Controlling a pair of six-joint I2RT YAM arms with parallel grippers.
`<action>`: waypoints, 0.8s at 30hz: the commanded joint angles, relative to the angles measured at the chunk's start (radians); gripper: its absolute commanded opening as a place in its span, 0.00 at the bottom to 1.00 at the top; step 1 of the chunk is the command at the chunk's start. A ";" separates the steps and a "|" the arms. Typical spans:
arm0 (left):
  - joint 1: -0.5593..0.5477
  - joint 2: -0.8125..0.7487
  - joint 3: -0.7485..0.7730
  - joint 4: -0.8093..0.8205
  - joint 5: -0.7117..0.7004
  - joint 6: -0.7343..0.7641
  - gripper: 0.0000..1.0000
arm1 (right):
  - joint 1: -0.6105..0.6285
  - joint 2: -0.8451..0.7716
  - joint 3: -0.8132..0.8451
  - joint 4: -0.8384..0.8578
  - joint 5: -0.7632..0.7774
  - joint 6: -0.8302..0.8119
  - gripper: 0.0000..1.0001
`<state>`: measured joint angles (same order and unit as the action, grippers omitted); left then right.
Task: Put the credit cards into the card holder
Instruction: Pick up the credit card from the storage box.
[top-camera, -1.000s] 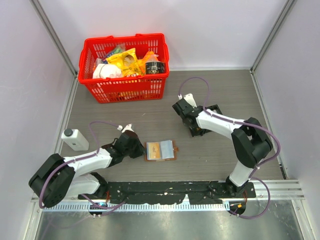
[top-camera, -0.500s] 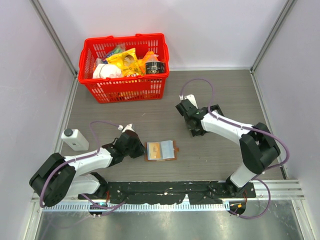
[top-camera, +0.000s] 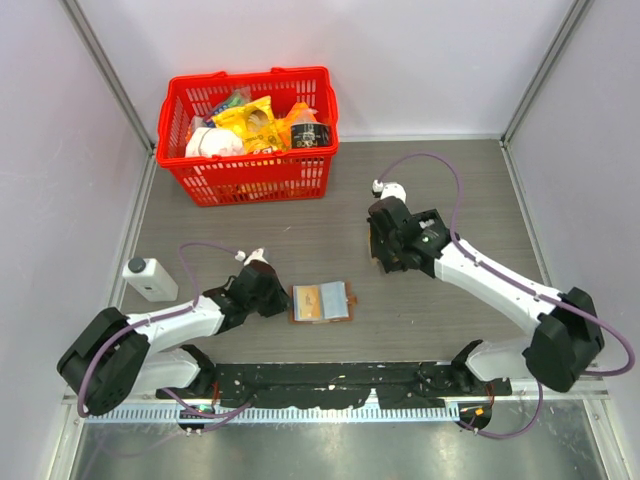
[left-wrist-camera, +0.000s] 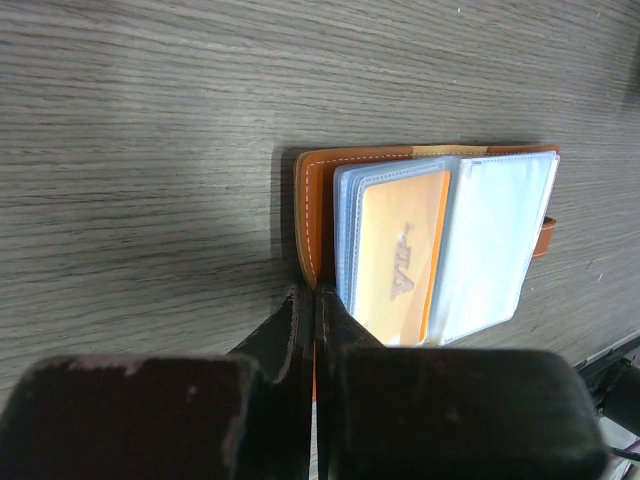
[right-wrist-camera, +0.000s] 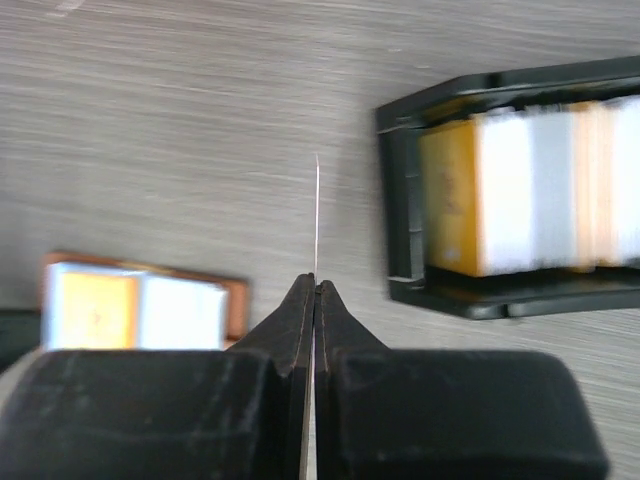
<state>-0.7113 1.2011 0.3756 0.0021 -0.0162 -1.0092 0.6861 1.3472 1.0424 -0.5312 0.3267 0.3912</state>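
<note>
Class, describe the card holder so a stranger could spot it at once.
Start at the red basket, then come toward the arms. Lying open on the grey table is the card holder, flat brown leather with an orange card inside, unlike the black tray.

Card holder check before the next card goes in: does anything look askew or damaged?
Nothing stands out. The card holder lies open and flat on the table, an orange card straight in its sleeve, the left hand pinching its edge.
</note>
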 joint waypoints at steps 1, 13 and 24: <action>-0.002 -0.014 -0.010 -0.083 -0.011 0.024 0.00 | 0.058 -0.100 -0.094 0.155 -0.175 0.208 0.01; -0.002 -0.021 -0.007 -0.093 -0.014 0.015 0.00 | 0.257 -0.020 -0.240 0.312 -0.135 0.400 0.01; -0.002 -0.017 -0.006 -0.099 -0.016 0.017 0.00 | 0.270 -0.054 -0.226 0.178 -0.037 0.371 0.01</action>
<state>-0.7113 1.1835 0.3756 -0.0284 -0.0166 -1.0119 0.9501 1.3338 0.8001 -0.3054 0.2165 0.7631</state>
